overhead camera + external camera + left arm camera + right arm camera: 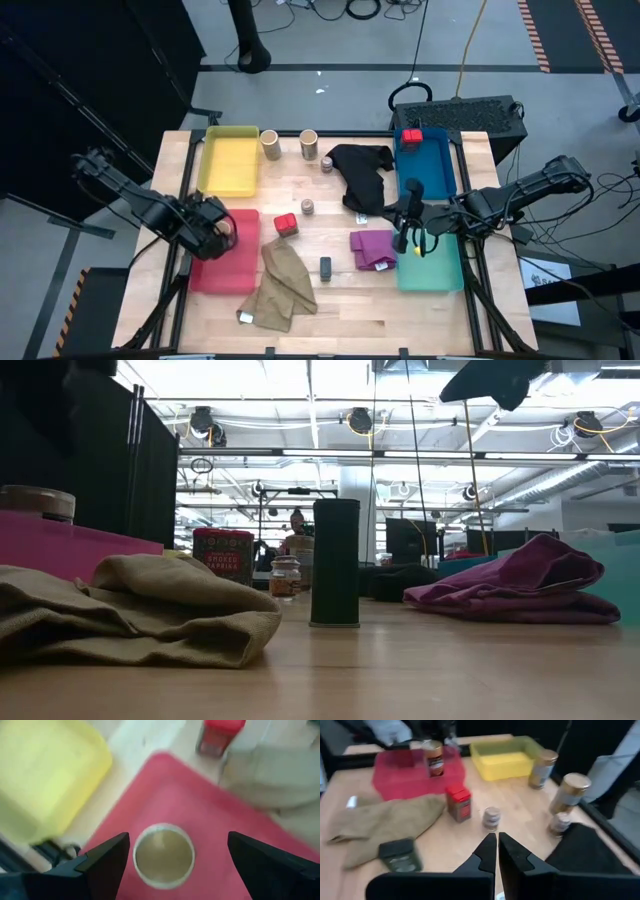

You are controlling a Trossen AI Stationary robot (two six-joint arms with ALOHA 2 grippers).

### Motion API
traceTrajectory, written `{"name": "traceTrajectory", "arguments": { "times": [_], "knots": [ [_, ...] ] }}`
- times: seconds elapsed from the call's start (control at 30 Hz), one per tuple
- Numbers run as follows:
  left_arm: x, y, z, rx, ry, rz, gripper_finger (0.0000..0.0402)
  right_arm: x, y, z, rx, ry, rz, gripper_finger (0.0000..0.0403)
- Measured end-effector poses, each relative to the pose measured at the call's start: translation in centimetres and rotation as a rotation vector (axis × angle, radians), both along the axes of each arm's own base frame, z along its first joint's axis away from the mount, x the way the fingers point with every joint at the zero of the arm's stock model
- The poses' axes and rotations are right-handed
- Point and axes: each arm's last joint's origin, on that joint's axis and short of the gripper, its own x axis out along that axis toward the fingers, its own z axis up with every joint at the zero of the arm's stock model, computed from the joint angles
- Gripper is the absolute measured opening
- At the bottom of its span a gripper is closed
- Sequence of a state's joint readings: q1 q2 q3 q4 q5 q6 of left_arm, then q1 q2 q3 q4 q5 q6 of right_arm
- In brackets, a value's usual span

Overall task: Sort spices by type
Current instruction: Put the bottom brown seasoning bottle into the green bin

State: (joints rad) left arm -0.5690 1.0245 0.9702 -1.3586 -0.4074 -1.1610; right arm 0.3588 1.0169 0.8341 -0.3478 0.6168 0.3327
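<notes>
A tan round spice jar point(164, 855) stands upright on the floor of the red tray point(245, 275). My left gripper point(178, 840) hangs open above it, one finger on either side, touching nothing. On the wood stand a red spice box point(286, 224), a dark grey block point(326, 268), two small round jars point(307, 206) point(327, 163) and two tan cylinders point(271, 145) point(309, 144). Another red box point(411, 136) sits in the blue tray point(437, 170). My right gripper point(497, 845) is shut and holds nothing, above the table's right side near the purple cloth point(373, 248).
A yellow tray point(230, 160) lies at the far left and a teal tray point(432, 268) at the near right. A khaki cloth point(282, 288) lies near the front edge, and a black cloth point(364, 175) lies toward the far right.
</notes>
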Motion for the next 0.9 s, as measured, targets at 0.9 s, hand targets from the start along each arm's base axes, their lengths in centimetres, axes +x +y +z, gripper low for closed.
{"name": "traceTrajectory", "arguments": {
  "times": [0.9],
  "knots": [
    [1.5,1.0,1.8,0.731,-0.479,0.094,0.0342,16.8,-8.6,-2.6,-0.029,0.235,0.049,0.0011]
  ]
}}
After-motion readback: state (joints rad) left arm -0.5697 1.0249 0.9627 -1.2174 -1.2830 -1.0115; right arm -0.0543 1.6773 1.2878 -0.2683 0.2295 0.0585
